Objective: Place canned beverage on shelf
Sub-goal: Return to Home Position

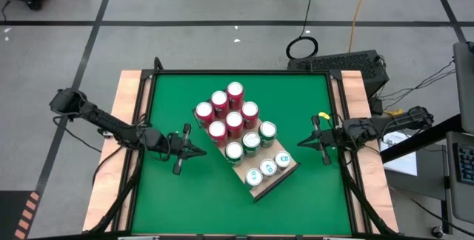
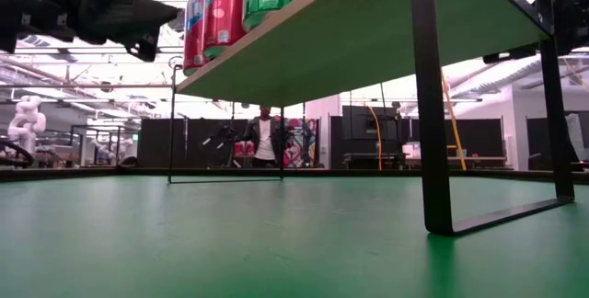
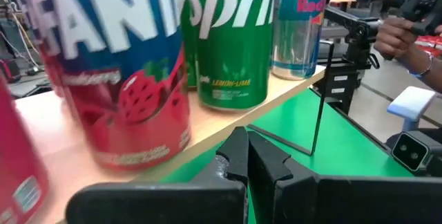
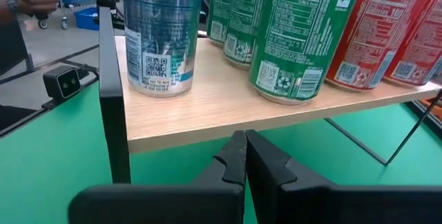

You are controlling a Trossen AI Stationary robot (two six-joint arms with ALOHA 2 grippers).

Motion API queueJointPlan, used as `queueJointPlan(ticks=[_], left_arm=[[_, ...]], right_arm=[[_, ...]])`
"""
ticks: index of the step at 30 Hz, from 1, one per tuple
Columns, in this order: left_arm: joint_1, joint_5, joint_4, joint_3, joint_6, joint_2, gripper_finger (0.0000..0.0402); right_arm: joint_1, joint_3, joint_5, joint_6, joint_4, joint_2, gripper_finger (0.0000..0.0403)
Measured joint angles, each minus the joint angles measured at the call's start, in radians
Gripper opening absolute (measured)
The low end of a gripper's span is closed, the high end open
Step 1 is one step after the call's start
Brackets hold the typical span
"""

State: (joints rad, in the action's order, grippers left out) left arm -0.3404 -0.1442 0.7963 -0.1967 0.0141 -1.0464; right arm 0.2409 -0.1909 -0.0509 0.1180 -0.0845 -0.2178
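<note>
The shelf point(image 1: 285, 173) is a light wood board on thin dark legs point(image 2: 433, 151), standing slantwise in the middle of the green table. Several cans stand upright on it: red ones point(image 1: 226, 114) at the far end, green ones point(image 1: 250, 142) in the middle, blue-silver ones point(image 1: 268, 167) at the near end. My left gripper point(image 1: 198, 150) is shut and empty, just off the shelf's left edge, level with a red can point(image 3: 124, 79) and a green can point(image 3: 231, 44). My right gripper point(image 1: 301, 143) is shut and empty, right of the shelf, facing its edge point(image 4: 228, 113).
Bare green table point(image 1: 170, 203) lies around the shelf and under it point(image 2: 276, 234). Wooden side rails point(image 1: 127, 107) border the table. A small camera block point(image 4: 63, 80) sits on the table near the shelf's leg. A person point(image 2: 265, 137) stands in the room beyond, and a hand point(image 3: 394, 37) shows behind the shelf.
</note>
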Motion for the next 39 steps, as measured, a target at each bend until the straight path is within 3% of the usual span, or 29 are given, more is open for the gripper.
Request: queueJointPlan(ticks=[11, 24, 33, 39], left_arm=[[0.062, 0.073, 0.193, 0.125, -0.041, 0.003, 0.0001], [0.136, 0.203, 0.215, 0.172, -0.034, 0.003, 0.0001], [0.217, 0.347, 0.205, 0.172, -0.035, 0.003, 0.0001], [0.246, 0.378, 0.186, 0.19, -0.069, 0.003, 0.0001]], right_arm=[[0.0, 0.032, 0.002, 0.041, -0.046, 0.101, 0.0], [0.0, 0.113, 0.003, 0.058, 0.02, 0.21, 0.0], [0.0, 0.115, 0.026, 0.055, 0.003, 0.213, 0.0], [0.0, 0.134, 0.052, 0.048, 0.014, 0.213, 0.0]])
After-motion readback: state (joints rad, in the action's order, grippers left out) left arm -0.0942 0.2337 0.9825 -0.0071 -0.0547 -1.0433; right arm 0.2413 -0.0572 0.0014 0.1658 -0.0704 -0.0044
